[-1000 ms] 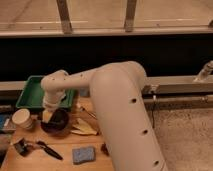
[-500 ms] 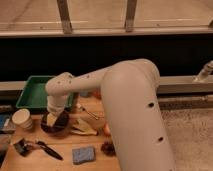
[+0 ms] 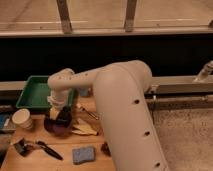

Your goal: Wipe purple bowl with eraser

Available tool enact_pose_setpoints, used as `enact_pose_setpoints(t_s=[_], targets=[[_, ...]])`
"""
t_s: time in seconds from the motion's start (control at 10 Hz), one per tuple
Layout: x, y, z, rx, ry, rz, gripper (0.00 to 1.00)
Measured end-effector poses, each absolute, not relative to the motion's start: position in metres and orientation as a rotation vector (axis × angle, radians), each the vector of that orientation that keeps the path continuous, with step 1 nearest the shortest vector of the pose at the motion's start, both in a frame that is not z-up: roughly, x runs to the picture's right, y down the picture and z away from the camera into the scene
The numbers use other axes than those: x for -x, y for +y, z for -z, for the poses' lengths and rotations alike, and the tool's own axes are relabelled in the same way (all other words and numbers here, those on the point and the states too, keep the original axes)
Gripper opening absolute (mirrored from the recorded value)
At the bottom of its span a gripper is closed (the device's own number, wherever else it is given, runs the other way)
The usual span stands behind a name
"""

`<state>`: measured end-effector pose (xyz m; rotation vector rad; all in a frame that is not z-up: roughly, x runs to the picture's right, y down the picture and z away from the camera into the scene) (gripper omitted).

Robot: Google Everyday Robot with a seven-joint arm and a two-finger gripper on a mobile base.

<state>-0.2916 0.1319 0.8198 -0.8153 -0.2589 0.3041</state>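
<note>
The purple bowl [image 3: 59,126] sits on the wooden table, left of centre. My gripper [image 3: 58,114] reaches down from the white arm into the bowl's top. A pale yellowish block, part of the gripper's body, shows just under the wrist. The gripper appears shut. The gripper body hides much of the bowl's inside.
A green tray [image 3: 30,95] stands behind the bowl. A paper cup [image 3: 22,119] is to the left. A yellow crumpled thing [image 3: 85,129], a blue sponge [image 3: 82,154], a black brush [image 3: 47,149] and a small dark object [image 3: 105,148] lie nearby. My big white arm [image 3: 130,115] covers the table's right side.
The arm has swung a little to the right and the wrist has shifted slightly over the bowl. The gripper stays at the bowl.
</note>
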Motion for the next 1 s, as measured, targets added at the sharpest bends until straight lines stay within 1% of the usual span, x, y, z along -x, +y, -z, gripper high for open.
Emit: enact_pose_setpoints(t_s=[0.3,0.5,0.8,1.0], targets=[[0.307,0.135,-0.822,0.834,-0.289,-0.278,0.00],[0.315,0.152,-0.805,0.858,-0.316,-0.256,0.00],[0.290,0.164,-0.782,0.856,-0.314,-0.275,0.00],[0.278,0.164,-0.777,0.843,-0.297,-0.297,0.00]])
